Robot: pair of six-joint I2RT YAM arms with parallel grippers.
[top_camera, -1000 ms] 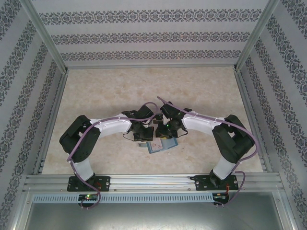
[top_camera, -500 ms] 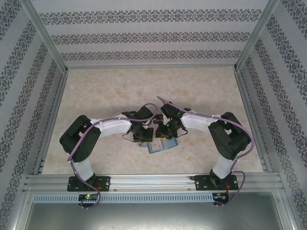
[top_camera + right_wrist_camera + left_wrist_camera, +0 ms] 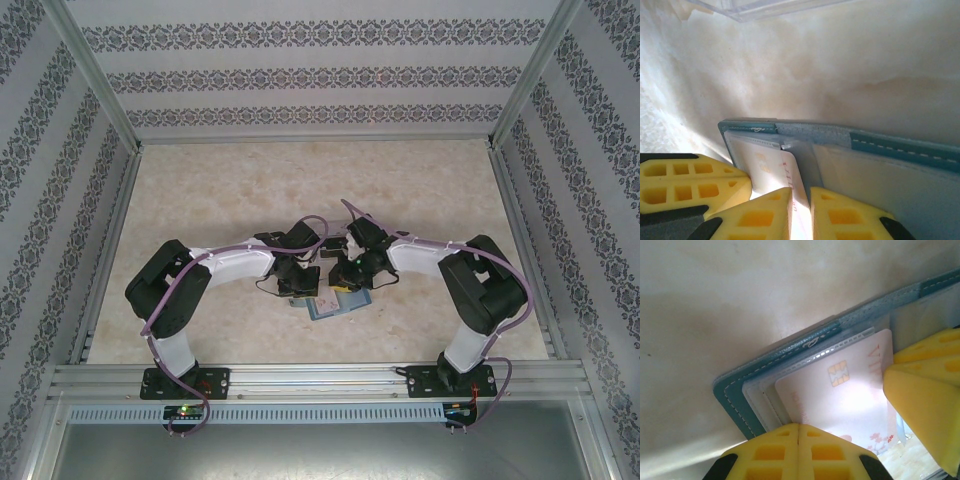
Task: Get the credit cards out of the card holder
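The teal card holder [image 3: 735, 390] lay open on the beige counter [image 3: 740, 300], its stitched corner toward 8 o'clock. A pale credit card [image 3: 840, 395] with a gold chip sat in its clear pocket. At 6 o'clock the left end effector [image 3: 798, 427] pressed together over the card's edge. At 3 o'clock the right end effector [image 3: 891, 367] converged on the card's side.

Overhead view evenly, softly lit and sharp; wrist views close and hazy; glare bleaches the card [image 3: 850, 395]; dim shadow lies on the table [image 3: 740, 290] beside the card holder [image 3: 732, 395].
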